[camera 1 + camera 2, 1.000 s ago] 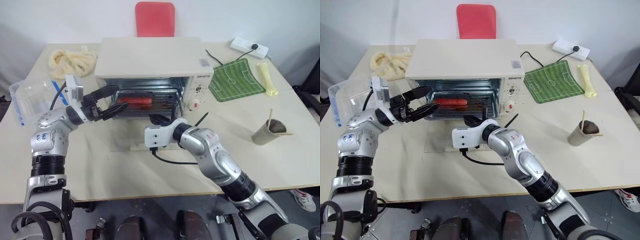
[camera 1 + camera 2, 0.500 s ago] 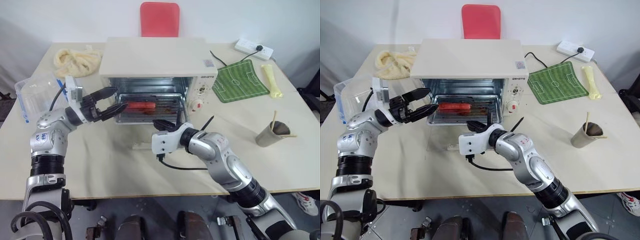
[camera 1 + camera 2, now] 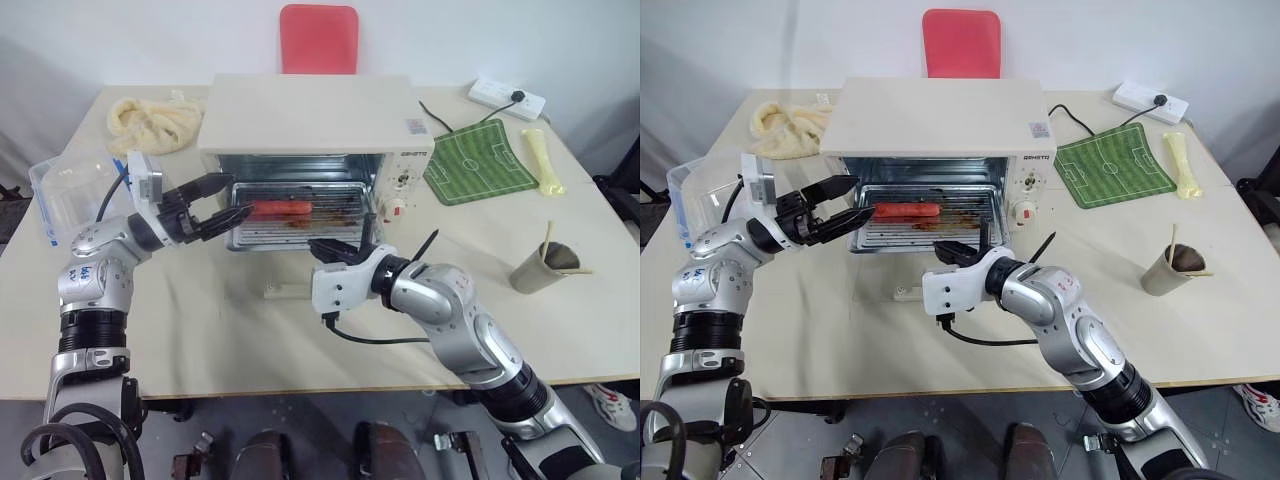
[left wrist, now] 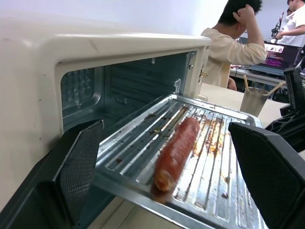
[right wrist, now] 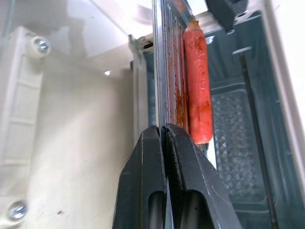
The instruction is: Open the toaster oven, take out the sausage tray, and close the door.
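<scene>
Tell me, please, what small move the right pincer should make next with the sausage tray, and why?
Probably keep drawing the sausage tray straight out, level. The right pincer is shut on its front rim, the tray is only partly out of the toaster oven, and the sausage lies loose on it. The open left pincer waits beside its left edge.

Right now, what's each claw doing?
Left gripper: open, empty, beside the sausage tray.
Right gripper: shut on the tray's front edge.

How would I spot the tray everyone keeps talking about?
Find the big cream toaster oven in the middle of the table. Sticking out of its open front is a shallow silver sausage tray with a ribbed, grease-stained base. Nothing else here carries a red sausage.
</scene>
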Motion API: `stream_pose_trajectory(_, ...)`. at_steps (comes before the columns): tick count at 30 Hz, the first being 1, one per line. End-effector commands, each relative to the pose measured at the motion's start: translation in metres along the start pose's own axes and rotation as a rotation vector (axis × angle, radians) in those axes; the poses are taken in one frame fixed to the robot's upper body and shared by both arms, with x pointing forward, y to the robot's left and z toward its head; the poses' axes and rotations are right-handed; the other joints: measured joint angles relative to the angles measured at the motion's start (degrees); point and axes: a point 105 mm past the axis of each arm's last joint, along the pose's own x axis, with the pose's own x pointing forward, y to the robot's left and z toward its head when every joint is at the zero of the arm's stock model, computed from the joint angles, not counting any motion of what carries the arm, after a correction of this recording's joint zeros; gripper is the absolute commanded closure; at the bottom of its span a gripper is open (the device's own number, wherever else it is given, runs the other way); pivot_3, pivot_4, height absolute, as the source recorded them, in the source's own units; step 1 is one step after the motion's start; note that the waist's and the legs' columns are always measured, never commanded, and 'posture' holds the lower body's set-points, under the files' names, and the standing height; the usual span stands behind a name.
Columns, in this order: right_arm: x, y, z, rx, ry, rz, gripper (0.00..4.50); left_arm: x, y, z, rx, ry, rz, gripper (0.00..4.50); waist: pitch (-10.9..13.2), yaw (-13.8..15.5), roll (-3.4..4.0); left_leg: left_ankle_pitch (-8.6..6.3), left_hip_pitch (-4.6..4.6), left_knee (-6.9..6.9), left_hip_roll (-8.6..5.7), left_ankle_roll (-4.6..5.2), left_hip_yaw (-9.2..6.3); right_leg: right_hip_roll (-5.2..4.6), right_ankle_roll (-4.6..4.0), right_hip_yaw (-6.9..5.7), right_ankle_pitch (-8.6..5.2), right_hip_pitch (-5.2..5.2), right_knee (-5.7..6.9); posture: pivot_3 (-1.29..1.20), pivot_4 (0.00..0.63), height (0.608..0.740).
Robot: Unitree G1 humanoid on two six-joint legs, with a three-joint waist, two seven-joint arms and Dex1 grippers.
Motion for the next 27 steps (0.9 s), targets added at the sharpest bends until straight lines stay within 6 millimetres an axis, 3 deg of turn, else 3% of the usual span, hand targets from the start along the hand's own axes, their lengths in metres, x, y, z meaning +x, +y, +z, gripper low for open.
stream_pose_trajectory(1, -0.014, -0.01, 0.012, -0.051, -0.063, -0.026, 4.48, -0.015, 0.002, 0.017, -0.005, -0.039, 0.046, 0.0, 0.0, 0.0, 0.0, 0.0, 0.0, 0.0, 0.0, 0.0, 0.0, 0.0, 0.0, 0.01, 0.0, 0.0, 0.0, 0.0, 0.15, 0.74)
stream_pose_trajectory(8, -0.022, -0.011, 0.01, -0.115, -0.098, -0.051, 4.48, -0.04, -0.006, 0.027, -0.192, -0.085, 0.135, 0.0, 0.01, -0.11, -0.01, 0.0, 0.02, -0.03, 0.03, 0.0, -0.15, 0.0, 0.0, 0.03, 0.0, 0.0, 0.0, 0.0, 0.15, 0.74)
stream_pose_trajectory(15, -0.032, -0.001, 0.012, -0.224, -0.199, -0.045, 4.48, -0.056, -0.024, 0.009, -0.425, 0.064, 0.262, 0.0, 0.03, 0.12, -0.06, 0.0, 0.06, -0.02, 0.02, 0.0, -0.24, -0.05, 0.0, 0.05, 0.0, 0.11, -0.02, 0.0, 0.15, 0.74)
stream_pose_trajectory(21, -0.033, 0.0, 0.01, -0.252, -0.231, -0.047, 4.48, -0.063, -0.05, 0.003, -0.669, 0.121, 0.24, 0.0, 0.06, 0.01, -0.1, 0.0, 0.13, -0.01, 0.05, 0.0, -0.27, -0.05, 0.0, 0.08, 0.0, 0.16, -0.02, 0.0, 0.15, 0.74)
stream_pose_trajectory(27, -0.033, -0.001, 0.01, -0.263, -0.255, -0.042, 4.48, -0.055, -0.064, -0.011, -0.851, 0.139, 0.192, 0.0, 0.06, 0.1, -0.1, 0.0, 0.19, -0.01, 0.07, 0.0, -0.39, -0.09, 0.0, 0.1, 0.0, 0.28, -0.04, 0.0, 0.15, 0.74)
